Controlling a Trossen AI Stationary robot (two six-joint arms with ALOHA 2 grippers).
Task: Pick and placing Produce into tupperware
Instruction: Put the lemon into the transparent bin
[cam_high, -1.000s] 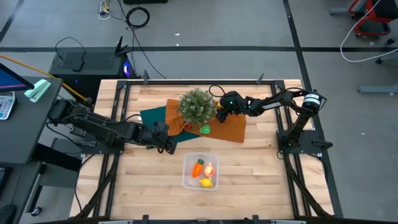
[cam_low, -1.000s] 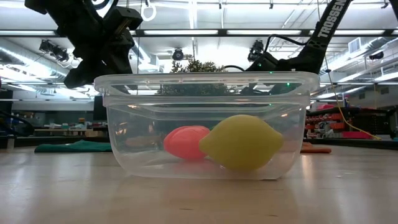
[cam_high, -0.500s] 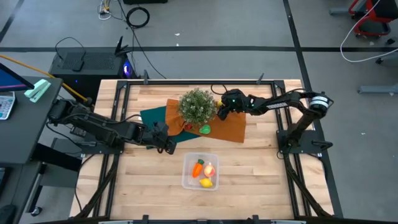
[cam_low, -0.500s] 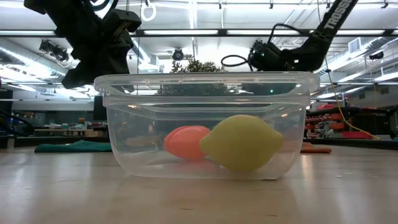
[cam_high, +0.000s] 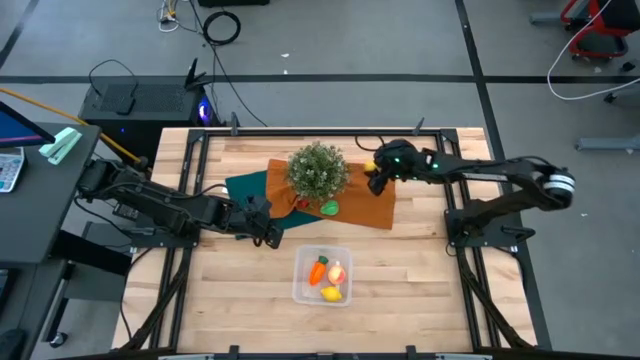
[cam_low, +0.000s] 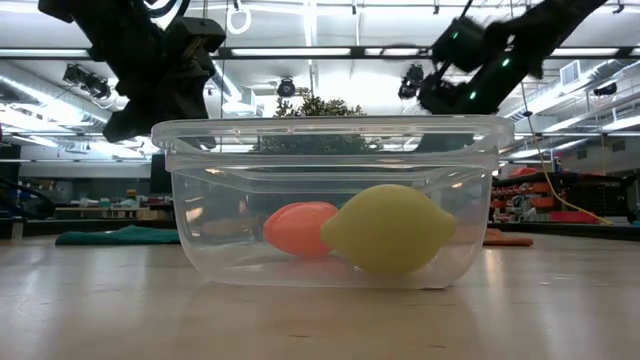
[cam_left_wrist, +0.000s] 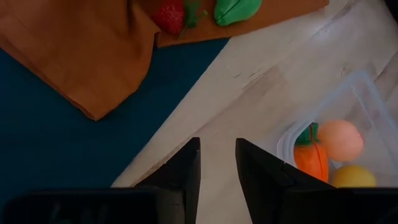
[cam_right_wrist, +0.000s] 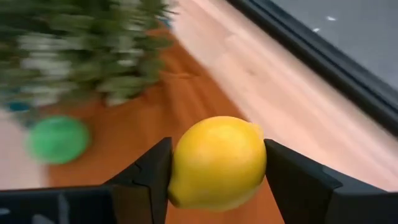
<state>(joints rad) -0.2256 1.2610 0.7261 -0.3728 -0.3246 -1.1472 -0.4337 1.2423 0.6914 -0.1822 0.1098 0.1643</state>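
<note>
A wooden table seen from above, with two dark robot arms. The right gripper (cam_right_wrist: 217, 171) is closed on a yellow toy lemon (cam_right_wrist: 217, 163), its two fingers pressing opposite sides of the fruit's widest part. It is raised above the orange cloth (cam_high: 375, 208), beside a bushy green plant (cam_high: 318, 170). A green toy piece (cam_high: 329, 208) lies on that cloth near the plant, next to a small red piece (cam_left_wrist: 168, 16).

The clear tupperware box (cam_high: 301, 290) sits nearer the table's front edge, well apart from the lemon. Inside are an orange carrot (cam_high: 318, 270), a peach-coloured fruit (cam_high: 337, 271) and a second yellow lemon (cam_high: 331, 293).

The left gripper (cam_left_wrist: 217, 163) waits over bare wood between a dark teal cloth (cam_left_wrist: 56, 149) and the box, fingers narrowly parted, holding nothing.

The lemon looks light, rigid and smooth, so it could slip; a grip across its middle, as here, seems the safest hold. The green piece looks equally light and should take a pinch across its width.
</note>
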